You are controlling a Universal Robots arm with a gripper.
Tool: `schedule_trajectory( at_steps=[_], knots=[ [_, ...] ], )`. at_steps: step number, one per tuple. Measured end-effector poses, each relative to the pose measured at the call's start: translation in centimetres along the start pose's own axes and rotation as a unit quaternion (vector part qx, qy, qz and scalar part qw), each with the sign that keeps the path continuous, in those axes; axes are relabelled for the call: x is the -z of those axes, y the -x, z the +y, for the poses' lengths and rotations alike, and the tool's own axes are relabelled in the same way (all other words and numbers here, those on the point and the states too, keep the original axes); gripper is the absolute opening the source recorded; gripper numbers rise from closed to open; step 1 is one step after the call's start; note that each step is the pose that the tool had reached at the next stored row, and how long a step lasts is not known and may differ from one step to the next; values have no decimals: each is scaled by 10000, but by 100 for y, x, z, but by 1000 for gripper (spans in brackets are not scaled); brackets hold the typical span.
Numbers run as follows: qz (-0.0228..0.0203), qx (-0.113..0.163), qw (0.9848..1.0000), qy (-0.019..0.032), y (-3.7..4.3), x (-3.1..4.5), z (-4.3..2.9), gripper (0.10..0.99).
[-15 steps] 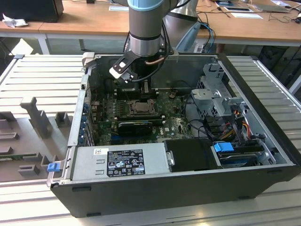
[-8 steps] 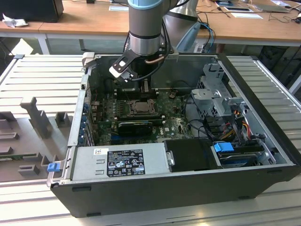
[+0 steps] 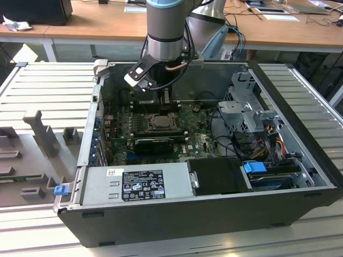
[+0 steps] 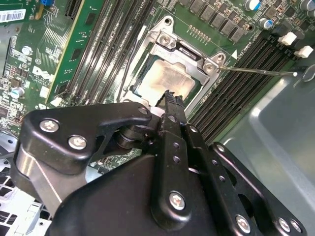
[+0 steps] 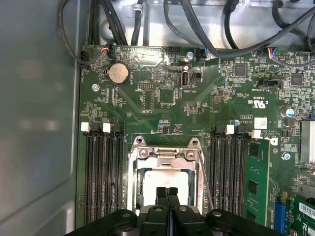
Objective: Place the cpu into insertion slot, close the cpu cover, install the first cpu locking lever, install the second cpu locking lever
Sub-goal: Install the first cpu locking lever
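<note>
cpu (image 5: pixel 165 178) sits in the insertion slot (image 3: pixel 161 122), silver top up, mid-motherboard inside the open case (image 3: pixel 177 225). cpu cover (image 5: pixel 165 153) lies down over it, with the chip showing through the cover's window; same in the second wrist view, cpu (image 4: pixel 165 78) framed by the cover (image 4: pixel 184 49). Claw (image 5: pixel 166 191) is clenched, fingers pressed together with nothing between them, tips over the chip's edge; I can't tell if they touch it. Second wrist view agrees: claw (image 4: pixel 171 96) closed, tips at the chip's rim. A thin wire lever (image 4: pixel 256 71) runs from a cover corner out across the memory slots (image 4: pixel 231 93). Memory slots flank the socket on both sides on the green motherboard (image 5: pixel 162 108), and a coin battery (image 5: pixel 118 73) sits further out on the board. In the exterior view a long black expansion card (image 3: pixel 155 143) lies just near of the slot, the power supply (image 3: pixel 136 184) is along the case's near wall, and the drive cage (image 3: pixel 246 107) is at the exterior view's right. The arm (image 3: pixel 166 32) drops in from the far side. The case rests on a grey ribbed surface (image 3: pixel 48 85).
</note>
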State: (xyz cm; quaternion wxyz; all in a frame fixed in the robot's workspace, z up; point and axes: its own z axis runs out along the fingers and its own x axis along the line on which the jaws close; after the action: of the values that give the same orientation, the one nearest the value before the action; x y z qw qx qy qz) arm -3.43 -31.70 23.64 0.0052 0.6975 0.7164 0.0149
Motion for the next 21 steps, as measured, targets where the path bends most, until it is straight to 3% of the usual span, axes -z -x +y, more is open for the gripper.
schedule_trajectory(
  at_steps=[21],
  knots=[
    [0, 0, 10000, 0, -2, 153, 4, 106]
  ],
)
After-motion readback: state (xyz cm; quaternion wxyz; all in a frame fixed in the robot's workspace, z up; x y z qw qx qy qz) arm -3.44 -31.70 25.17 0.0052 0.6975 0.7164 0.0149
